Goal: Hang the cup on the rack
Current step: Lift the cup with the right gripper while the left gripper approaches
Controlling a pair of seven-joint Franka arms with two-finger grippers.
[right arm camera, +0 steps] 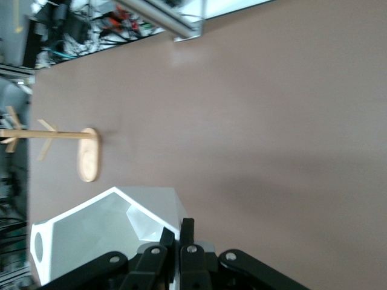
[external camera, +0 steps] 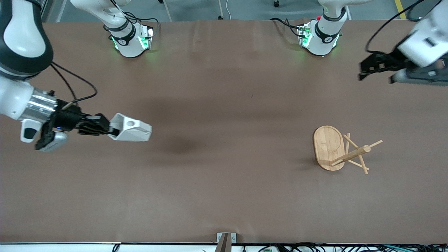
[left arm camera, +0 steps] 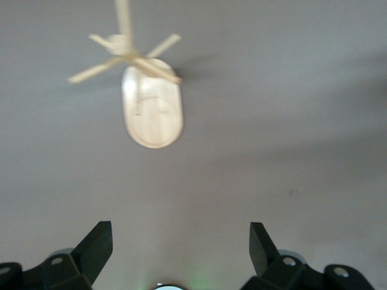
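Note:
The white faceted cup (external camera: 131,130) hangs above the table at the right arm's end, turned on its side with the handle's round hole facing up. My right gripper (external camera: 110,128) is shut on the cup's wall; in the right wrist view its fingers (right arm camera: 187,232) pinch the rim of the cup (right arm camera: 103,232). The bamboo rack (external camera: 336,149) stands upright on its oval base toward the left arm's end, and it shows in both wrist views (left arm camera: 151,112) (right arm camera: 60,135). My left gripper (external camera: 364,71) moves open and empty (left arm camera: 180,232) above the table, up from the rack.
Both arm bases (external camera: 131,40) (external camera: 320,36) stand along the table's edge farthest from the front camera. A small metal bracket (external camera: 225,240) and cables sit at the nearest edge. Bare brown tabletop (external camera: 227,140) lies between the cup and the rack.

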